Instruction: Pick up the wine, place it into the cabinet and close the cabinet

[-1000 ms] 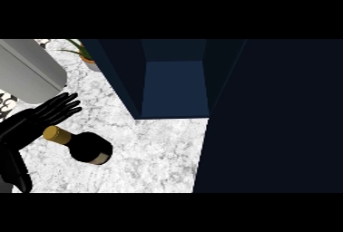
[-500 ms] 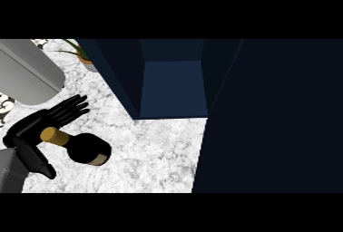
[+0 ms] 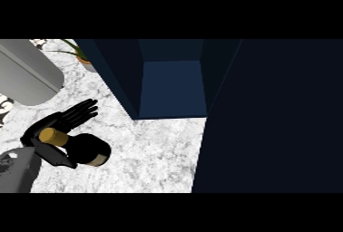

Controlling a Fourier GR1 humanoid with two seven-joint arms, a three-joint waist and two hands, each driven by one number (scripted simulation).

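So, quick rundown of where this sits:

Hand: only one hand (image 3: 57, 124) shows, at the view's left. Can't say for sure which arm it belongs to, though a grey forearm (image 3: 17, 170) comes in at the lower left. Fingers are stretched out up and to the right, the thumb sits on the near side of the bottle, so it's cradling more than wrapping it.

Wine: the wine bottle (image 3: 87, 151) is seen from above on the marble counter (image 3: 154, 154), gold cap (image 3: 52, 136) right against the palm, dark body just right of the thumb.

Cabinet: the dark blue cabinet (image 3: 171, 86) stands open up and to the right, well apart from the bottle, with its door (image 3: 268, 118) filling the right side.

Risk: my guess is that lifting before the fingers curl round lets the bottle slide or tip out. It could also clip the cabinet's side wall on the way in.

Other stuff: a grey rounded object (image 3: 26, 72) upper left, a bit of plant (image 3: 79, 52) behind it.

Labels: no readable writing or brand anywhere, and only part of the bottle's beige label is visible from this angle.
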